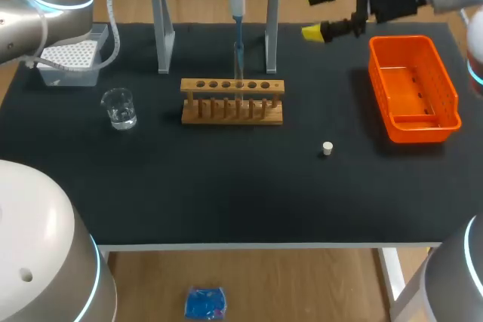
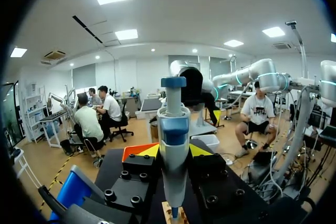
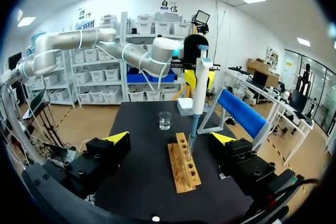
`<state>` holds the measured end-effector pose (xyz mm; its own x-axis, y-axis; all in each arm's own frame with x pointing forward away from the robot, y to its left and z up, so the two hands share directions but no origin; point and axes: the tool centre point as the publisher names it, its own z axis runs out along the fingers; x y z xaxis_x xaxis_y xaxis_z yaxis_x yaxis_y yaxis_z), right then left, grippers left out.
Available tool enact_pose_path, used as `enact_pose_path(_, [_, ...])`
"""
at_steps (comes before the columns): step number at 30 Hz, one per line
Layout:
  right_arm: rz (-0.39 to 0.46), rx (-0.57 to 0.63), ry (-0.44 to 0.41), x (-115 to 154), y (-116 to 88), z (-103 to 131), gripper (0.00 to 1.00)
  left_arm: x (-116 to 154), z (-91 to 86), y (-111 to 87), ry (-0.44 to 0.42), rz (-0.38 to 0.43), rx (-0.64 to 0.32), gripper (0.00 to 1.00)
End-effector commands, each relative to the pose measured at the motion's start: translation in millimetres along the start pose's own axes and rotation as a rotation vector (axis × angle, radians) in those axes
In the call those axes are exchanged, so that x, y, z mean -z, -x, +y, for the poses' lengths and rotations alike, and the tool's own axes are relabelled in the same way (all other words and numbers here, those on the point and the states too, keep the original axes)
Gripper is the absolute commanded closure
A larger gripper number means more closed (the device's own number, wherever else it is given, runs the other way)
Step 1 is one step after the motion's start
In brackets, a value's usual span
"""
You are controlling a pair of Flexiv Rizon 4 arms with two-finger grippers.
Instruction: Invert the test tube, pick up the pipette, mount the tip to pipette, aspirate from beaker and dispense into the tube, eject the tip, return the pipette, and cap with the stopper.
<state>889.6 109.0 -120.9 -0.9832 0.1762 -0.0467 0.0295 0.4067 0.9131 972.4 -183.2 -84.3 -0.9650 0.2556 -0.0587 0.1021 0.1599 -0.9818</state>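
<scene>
The black bench [image 1: 226, 186] carries everything. The left end effector [image 2: 172, 151] is clamped on the pipette [image 2: 174, 129], holding it upright with a yellow finger on each side. The fingers are mostly hidden behind the pipette's barrel and the black mounts.

Directly below the left end effector, the mounted tip [image 1: 238, 58] reaches down to a hole in the wooden rack [image 1: 232, 100]. Whether a test tube stands in that hole is hard to make out among the rack's posts. On either side of the pipette rise the legs of a grey stand [image 1: 161, 28], its top cut off.

Further out on the left arm's side sits the beaker [image 1: 119, 108] with clear liquid in it. Beyond it is the tip box [image 1: 68, 62], partly covered by the arm.

The right end effector [image 1: 314, 13] hangs with its fingers spread wide and holds nothing, between the stand and the orange basket [image 1: 413, 88]. Below it, towards the bench's front edge, the stopper [image 1: 327, 148] lies alone.
</scene>
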Motion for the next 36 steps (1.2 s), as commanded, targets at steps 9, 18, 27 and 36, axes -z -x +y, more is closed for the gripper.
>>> enact_pose_path(9, [0.041,0.017,0.101,-39,16,-43,0.0,0,-0.8,-1.2,0.001,-0.003,-0.001,1.0])
enact_pose_path(18, [0.077,0.016,0.075,-64,24,-66,0.0,0,-0.8,-1.2,0.001,-0.003,-0.001,1.0])
enact_pose_path(27, [0.092,0.012,0.034,-82,30,-80,0.0,0,-0.8,-1.2,0.001,-0.003,-0.001,1.0])
enact_pose_path(36, [0.095,0.011,0.015,-87,31,-83,0.0,0,-0.8,-1.2,0.001,-0.003,-0.001,1.0])
